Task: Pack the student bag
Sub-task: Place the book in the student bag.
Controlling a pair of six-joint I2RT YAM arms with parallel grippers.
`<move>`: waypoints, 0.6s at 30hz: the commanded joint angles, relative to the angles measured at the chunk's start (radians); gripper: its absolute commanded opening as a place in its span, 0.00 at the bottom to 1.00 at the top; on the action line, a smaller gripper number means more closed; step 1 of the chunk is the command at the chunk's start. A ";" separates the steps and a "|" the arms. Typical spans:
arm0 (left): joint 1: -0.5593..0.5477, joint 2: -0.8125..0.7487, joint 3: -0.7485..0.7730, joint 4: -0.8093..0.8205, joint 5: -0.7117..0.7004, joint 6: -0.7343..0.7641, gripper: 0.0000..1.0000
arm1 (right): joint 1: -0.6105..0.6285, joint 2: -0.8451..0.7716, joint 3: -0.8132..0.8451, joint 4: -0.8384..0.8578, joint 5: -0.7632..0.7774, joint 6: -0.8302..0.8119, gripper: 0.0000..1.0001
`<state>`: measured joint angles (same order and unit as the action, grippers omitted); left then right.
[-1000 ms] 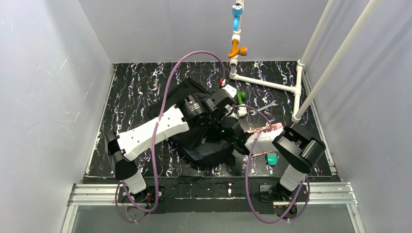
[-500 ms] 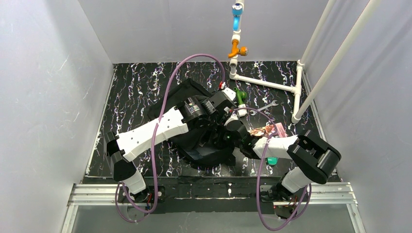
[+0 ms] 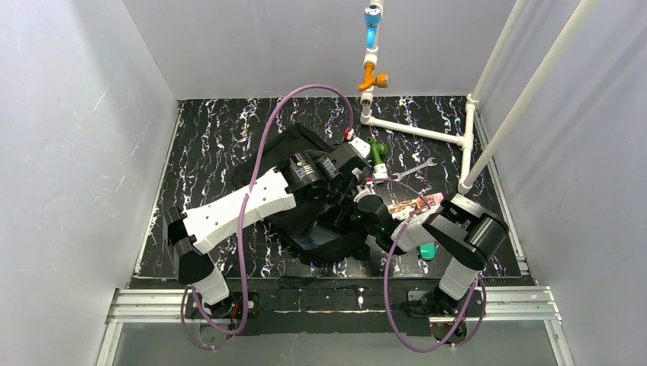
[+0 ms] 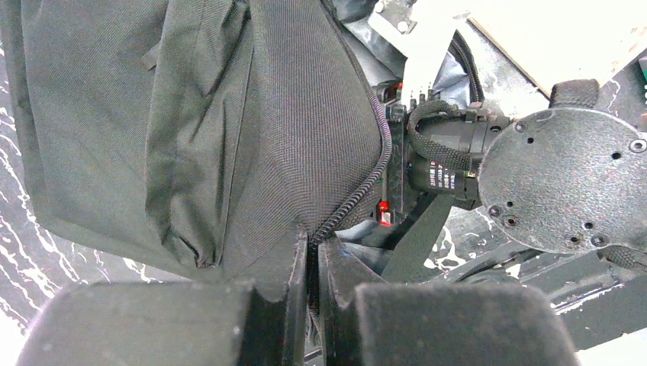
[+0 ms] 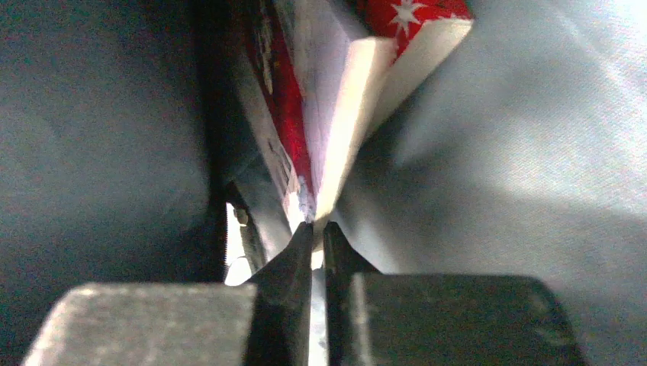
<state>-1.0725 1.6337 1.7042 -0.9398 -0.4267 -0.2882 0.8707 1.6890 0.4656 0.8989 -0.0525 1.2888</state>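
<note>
Left end effector [image 4: 309, 242] pinches student bag [image 4: 229, 114], right end effector [image 5: 313, 229] book [image 5: 336, 130]

One black student bag [image 3: 284, 145] (by far the biggest thing here). Two robot arms: the left arm [image 3: 244, 204] and the right arm [image 3: 467, 232]. Two purple cables, one to each arm: the left cable [image 3: 320, 85] and the right cable [image 3: 386, 271]. One silver wrench [image 3: 416, 168]. One green-handled tool [image 3: 377, 150], its kind too small to tell. One small teal object [image 3: 427, 250]. One flat printed booklet [image 3: 416, 204]. One red book with white stars [image 5: 286, 114], seen only by the right wrist camera. One white pipe frame [image 3: 416, 131], carrying one orange valve [image 3: 371, 78] and one blue fitting [image 3: 371, 19]
</note>
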 commanded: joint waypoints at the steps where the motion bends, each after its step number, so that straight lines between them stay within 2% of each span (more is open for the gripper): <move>1: -0.003 -0.074 0.012 0.004 -0.026 -0.006 0.00 | -0.004 0.017 -0.008 0.197 -0.005 0.095 0.01; 5: -0.003 -0.079 0.011 0.004 -0.041 -0.010 0.00 | -0.005 -0.039 -0.030 0.180 0.001 0.098 0.01; 8: -0.003 -0.089 0.003 0.005 -0.053 -0.010 0.00 | -0.002 -0.131 -0.121 0.194 0.119 0.152 0.01; 12: -0.003 -0.094 -0.006 0.006 -0.064 -0.012 0.00 | -0.001 -0.234 -0.099 0.025 0.244 0.176 0.01; 14: -0.003 -0.091 -0.008 0.006 -0.058 -0.019 0.00 | 0.002 -0.224 -0.048 -0.005 0.264 0.157 0.01; 18: -0.003 -0.093 -0.007 0.005 -0.039 -0.026 0.00 | 0.003 -0.104 0.081 -0.013 0.240 0.120 0.01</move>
<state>-1.0725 1.6127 1.6958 -0.9390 -0.4561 -0.2981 0.8707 1.5005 0.4118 0.8822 0.1425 1.4364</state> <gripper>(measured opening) 0.033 0.042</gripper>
